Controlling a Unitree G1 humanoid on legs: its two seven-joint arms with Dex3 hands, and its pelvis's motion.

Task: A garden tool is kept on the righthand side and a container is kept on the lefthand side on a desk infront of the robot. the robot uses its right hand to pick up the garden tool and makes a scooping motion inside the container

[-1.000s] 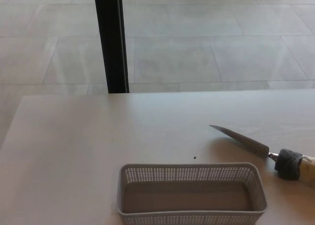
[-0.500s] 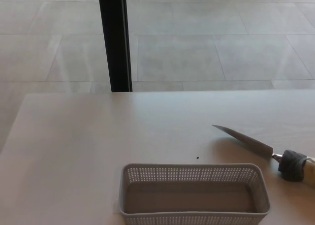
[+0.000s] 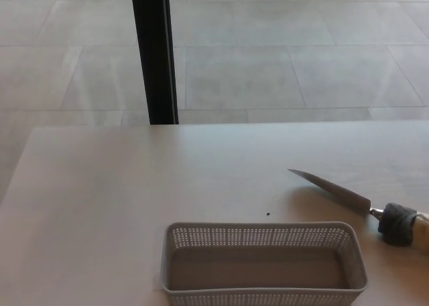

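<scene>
Perforated grey container (image 3: 263,262) at the near edge of the pale tabletop (image 3: 120,199), its near wall cut off by the bottom of the frame. To the container's right, just beyond its far corner, garden tool (image 3: 358,204) lying flat: narrow metal blade pointing left, dark collar, pale handle cropped by the frame edge. Neither hand visible, so grasp unknowable.

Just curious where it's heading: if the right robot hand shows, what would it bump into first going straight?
Cannot tell: no robot hand shows in this view. The garden tool lies at far right, the container left of it.
</scene>
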